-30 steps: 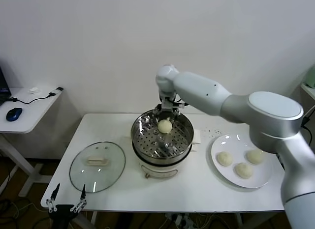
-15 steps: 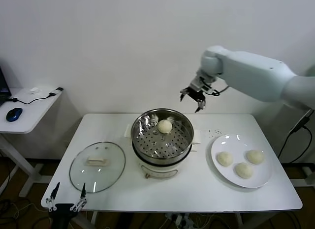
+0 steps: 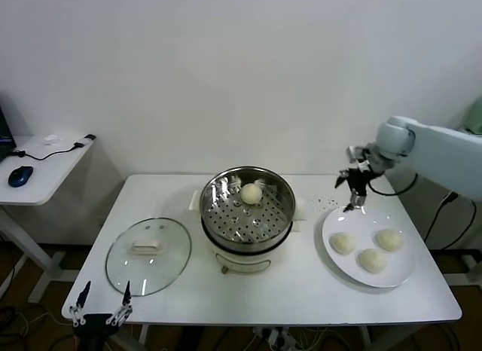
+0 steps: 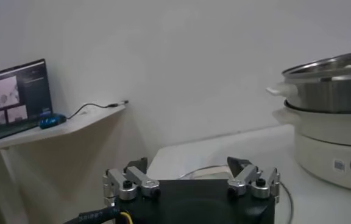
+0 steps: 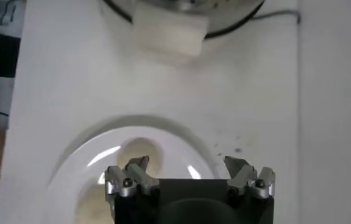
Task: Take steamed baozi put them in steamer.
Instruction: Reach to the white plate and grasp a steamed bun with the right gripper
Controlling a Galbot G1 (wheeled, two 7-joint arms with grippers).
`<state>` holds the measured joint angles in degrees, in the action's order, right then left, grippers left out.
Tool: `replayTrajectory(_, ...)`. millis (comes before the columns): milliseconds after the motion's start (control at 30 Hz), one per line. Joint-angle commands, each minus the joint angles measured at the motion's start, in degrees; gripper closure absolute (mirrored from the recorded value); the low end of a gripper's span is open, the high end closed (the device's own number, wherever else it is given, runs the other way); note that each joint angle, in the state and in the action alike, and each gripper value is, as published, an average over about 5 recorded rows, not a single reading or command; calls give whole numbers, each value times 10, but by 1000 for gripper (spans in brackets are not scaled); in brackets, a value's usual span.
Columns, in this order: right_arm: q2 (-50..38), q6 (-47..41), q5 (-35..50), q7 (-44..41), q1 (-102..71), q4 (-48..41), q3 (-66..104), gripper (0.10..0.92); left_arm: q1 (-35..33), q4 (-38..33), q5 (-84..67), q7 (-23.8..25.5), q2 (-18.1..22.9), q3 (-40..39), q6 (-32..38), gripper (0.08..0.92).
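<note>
Moved from over the steamer (image 3: 248, 212) to above the plate (image 3: 335, 259): right end effector (image 3: 354, 191), open and empty, ready for three buns (image 3: 343, 243). One bun (image 3: 251, 193) inside. Left end effector (image 3: 100, 308) open, parked low beside the surface (image 3: 301, 291).

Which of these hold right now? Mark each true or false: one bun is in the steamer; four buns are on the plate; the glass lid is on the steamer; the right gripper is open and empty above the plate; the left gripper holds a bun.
1. One bun lies in the steamer. True.
2. Four buns are on the plate. False: three buns lie there.
3. The glass lid covers the steamer. False: it lies flat on the table, to the steamer's left.
4. The right gripper hangs open and empty over the plate's far edge. True.
5. The left gripper holds a bun. False: it is open and empty, low at the table's near left edge.
</note>
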<state>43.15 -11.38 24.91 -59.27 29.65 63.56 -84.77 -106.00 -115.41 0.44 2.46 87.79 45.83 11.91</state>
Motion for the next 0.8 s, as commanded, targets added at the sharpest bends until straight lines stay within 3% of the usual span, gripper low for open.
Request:
replayTrajectory(33,-14,-48,-49,3,-122,-20,54,203,-3,2,2,0,2,1,0,177)
replayTrajectory(800,56,-32,-84,15,-177,-102,102,203,-11,14,8,-2,3,4,12,177)
